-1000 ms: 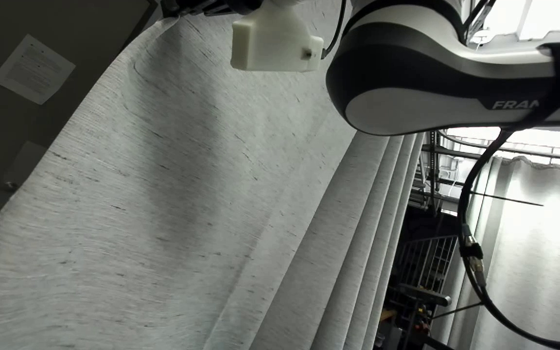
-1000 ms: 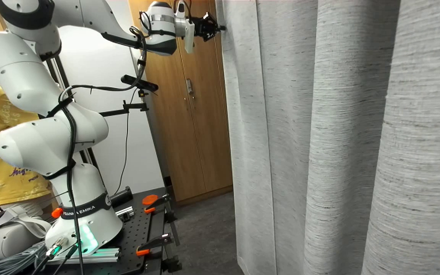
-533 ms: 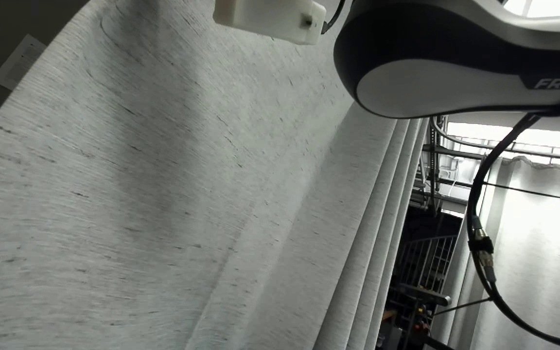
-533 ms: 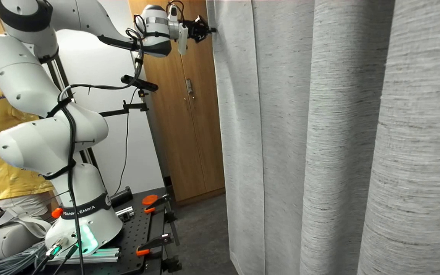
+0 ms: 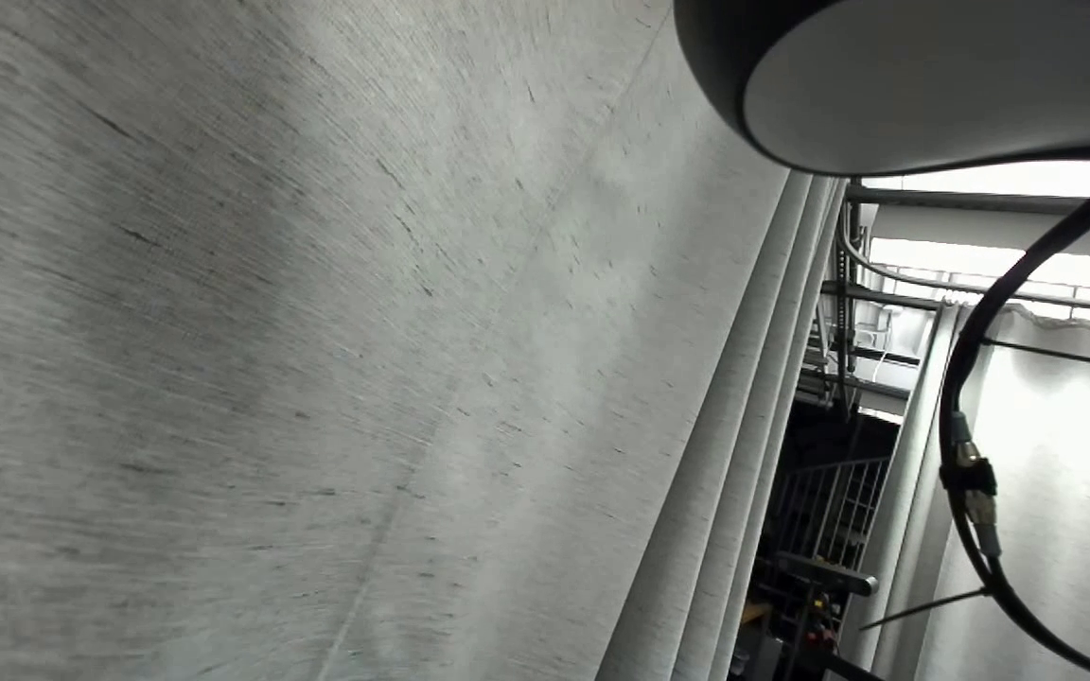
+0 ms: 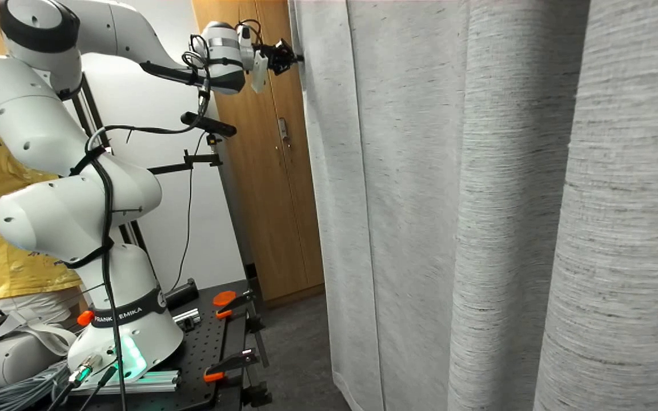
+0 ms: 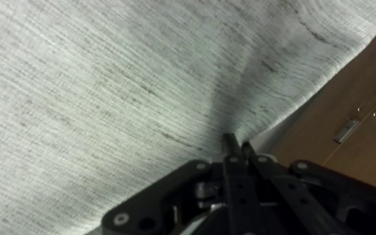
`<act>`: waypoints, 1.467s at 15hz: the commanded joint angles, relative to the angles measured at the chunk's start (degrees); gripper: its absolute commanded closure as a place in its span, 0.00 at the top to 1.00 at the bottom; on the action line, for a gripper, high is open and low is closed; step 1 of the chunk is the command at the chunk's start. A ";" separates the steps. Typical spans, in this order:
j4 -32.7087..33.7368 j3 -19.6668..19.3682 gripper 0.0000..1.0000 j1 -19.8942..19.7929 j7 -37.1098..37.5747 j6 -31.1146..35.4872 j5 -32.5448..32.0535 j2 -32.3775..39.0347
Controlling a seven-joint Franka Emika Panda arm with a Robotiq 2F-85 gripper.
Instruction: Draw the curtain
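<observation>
Two curtains point(image 5: 507, 378), one arm point(image 6: 80, 211), one end effector point(image 7: 239, 141), two fingers point(image 7: 231, 146), one person point(image 6: 3, 271), one headset point(image 6: 15, 358), two clamps point(image 6: 233, 363), two cabinet doors point(image 6: 261, 205) are counted.

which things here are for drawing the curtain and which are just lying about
For the job:
curtain
gripper, closed on the curtain's edge
robot arm carrying the gripper

Seemingly just around:
white headset
bundled grey cables
orange-tipped clamps
wooden cabinet

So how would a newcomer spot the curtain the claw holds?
Find the white robot arm. The curtain, tall, pale grey, pleated, hangs right of it in an exterior view. Unlike the brighter drape behind, its edge is pinched in the claw.
</observation>
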 commanded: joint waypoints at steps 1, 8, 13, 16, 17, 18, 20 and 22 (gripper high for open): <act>-3.84 6.59 0.00 0.16 -0.14 1.12 -0.04 1.34; -3.82 7.87 0.00 1.08 -6.38 -9.97 0.31 0.09; -3.40 10.36 0.00 1.67 -10.50 -22.49 0.32 -0.29; -2.94 12.57 0.00 1.57 -12.88 -30.64 0.24 -0.73; -2.71 13.44 0.00 1.39 -13.72 -33.41 0.23 -0.90; -2.48 14.36 0.00 1.33 -14.60 -36.35 0.38 -0.98; -1.99 16.26 0.00 0.91 -16.20 -41.57 0.65 -1.10; -1.43 18.03 0.00 0.50 -17.64 -46.01 1.22 -1.17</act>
